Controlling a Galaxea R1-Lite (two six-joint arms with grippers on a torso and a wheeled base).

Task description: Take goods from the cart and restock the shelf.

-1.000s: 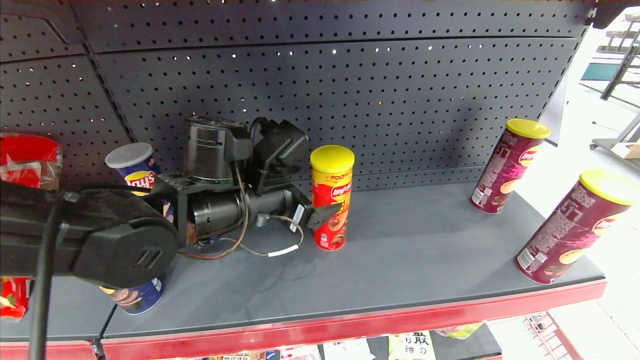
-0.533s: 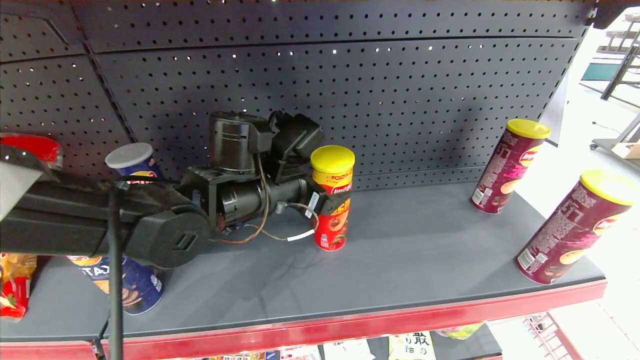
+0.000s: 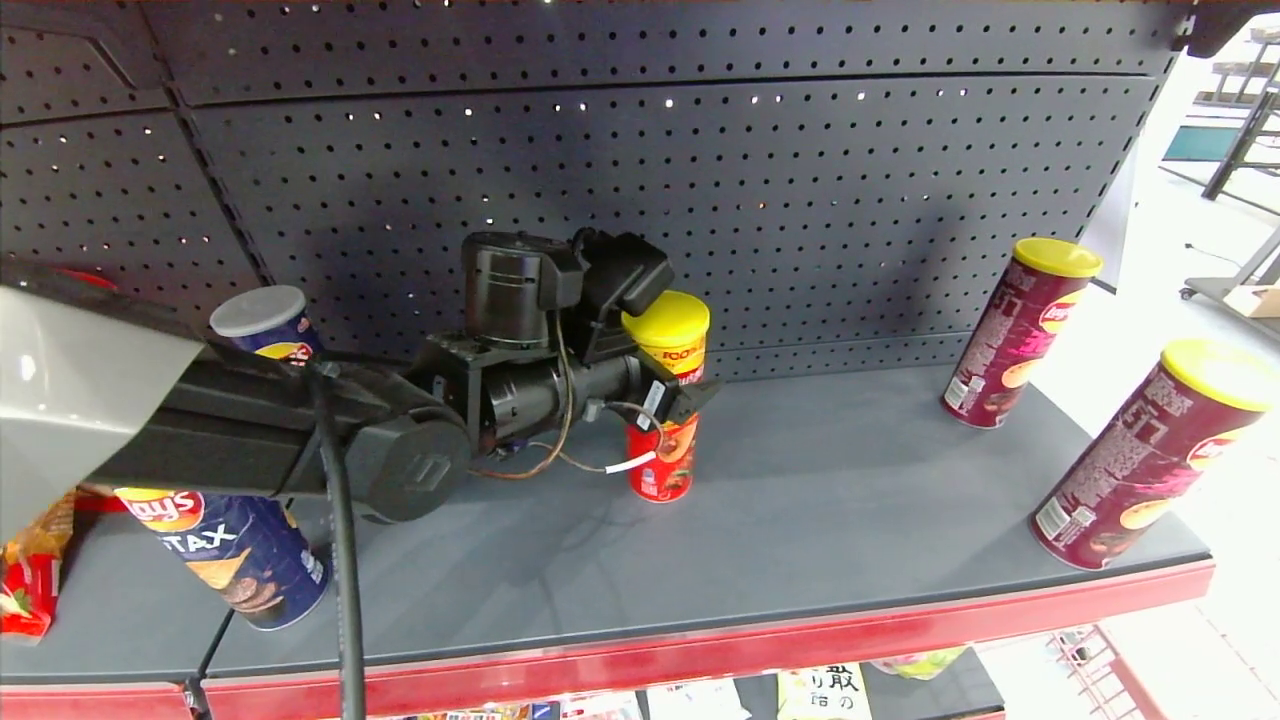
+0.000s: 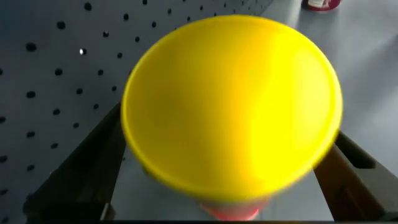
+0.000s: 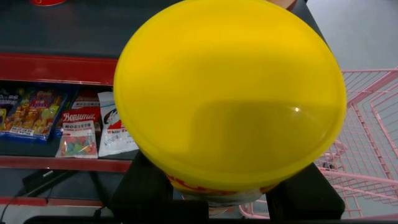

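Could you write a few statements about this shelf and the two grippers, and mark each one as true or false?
1. The red can stands upright on the shelf. True.
2. The two maroon cans lie on their sides. False: both stand on their bases.
3. The left gripper is at the maroon cans. False: it is at the red can, well apart from them.
4. The right gripper holds a yellow-lidded can. True.
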